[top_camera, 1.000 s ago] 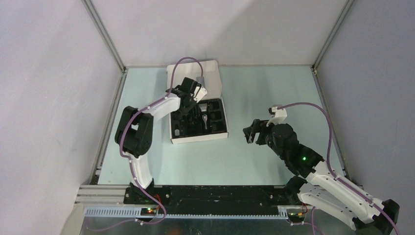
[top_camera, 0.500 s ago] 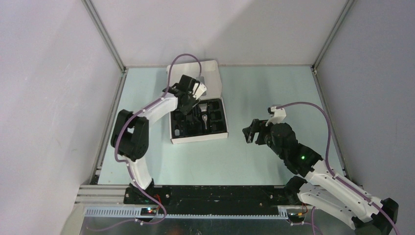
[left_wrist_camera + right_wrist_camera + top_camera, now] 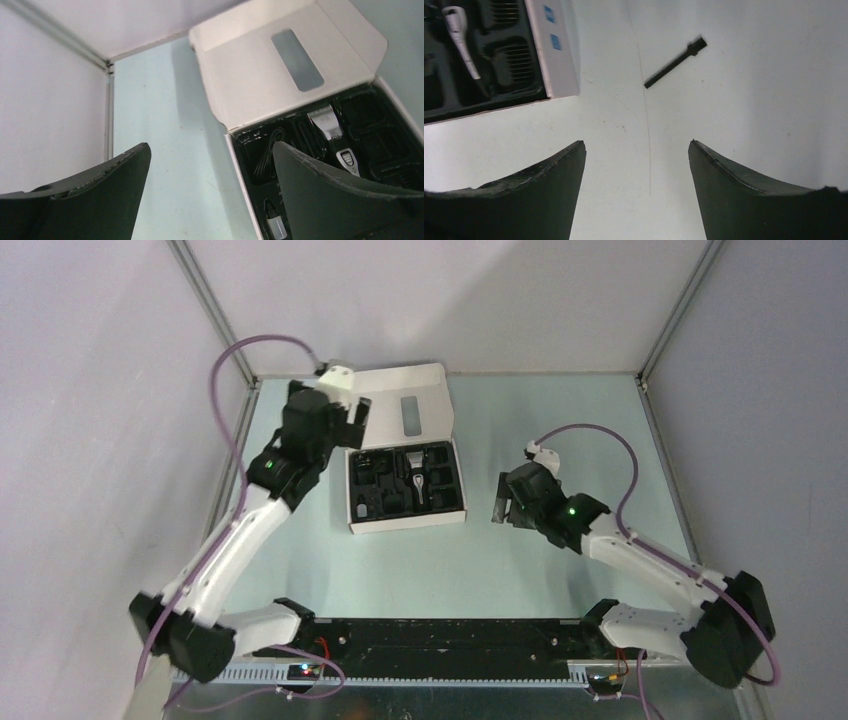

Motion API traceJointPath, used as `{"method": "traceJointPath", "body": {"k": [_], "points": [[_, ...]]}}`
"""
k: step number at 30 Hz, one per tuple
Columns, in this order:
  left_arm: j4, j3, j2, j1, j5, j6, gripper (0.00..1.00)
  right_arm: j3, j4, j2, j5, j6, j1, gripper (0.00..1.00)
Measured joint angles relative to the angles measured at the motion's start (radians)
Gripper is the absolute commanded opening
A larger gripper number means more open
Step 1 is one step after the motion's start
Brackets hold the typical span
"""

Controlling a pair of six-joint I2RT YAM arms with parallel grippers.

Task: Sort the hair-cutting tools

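Note:
The white box (image 3: 405, 520) lies open, its lid (image 3: 280, 75) folded back. In its black tray rest the silver-and-black clipper (image 3: 417, 480) (image 3: 330, 127), the black cord (image 3: 267, 157) and black comb attachments (image 3: 509, 62). The thin black brush (image 3: 675, 62) lies on the table right of the box. My left gripper (image 3: 355, 415) (image 3: 210, 150) hangs open and empty over the table by the box's far left corner. Right of the box, my right gripper (image 3: 503, 502) (image 3: 636, 145) is open and empty, with the brush ahead of its fingertips.
A small white-and-black bottle (image 3: 275, 225) sits in the tray's left compartment. The enclosure's left wall and metal rail (image 3: 107, 70) stand close beside the left gripper. Pale walls enclose the table on three sides.
The left arm has pulled back from above the tray toward the far left and its jaws have opened wide. The right arm has stretched out lower and turned, its jaws staying open.

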Motion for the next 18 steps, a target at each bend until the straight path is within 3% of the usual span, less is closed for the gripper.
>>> {"method": "traceJointPath", "body": {"k": [8,18], "points": [[0.034,-0.215,-0.341,0.014,-0.120,-0.181,1.00,0.145,-0.105,0.274,0.000,0.103,-0.069,0.73],[0.004,-0.429,-0.555,0.015,-0.189,-0.293,1.00,0.323,-0.148,0.569,-0.016,0.210,-0.150,0.54]]}}
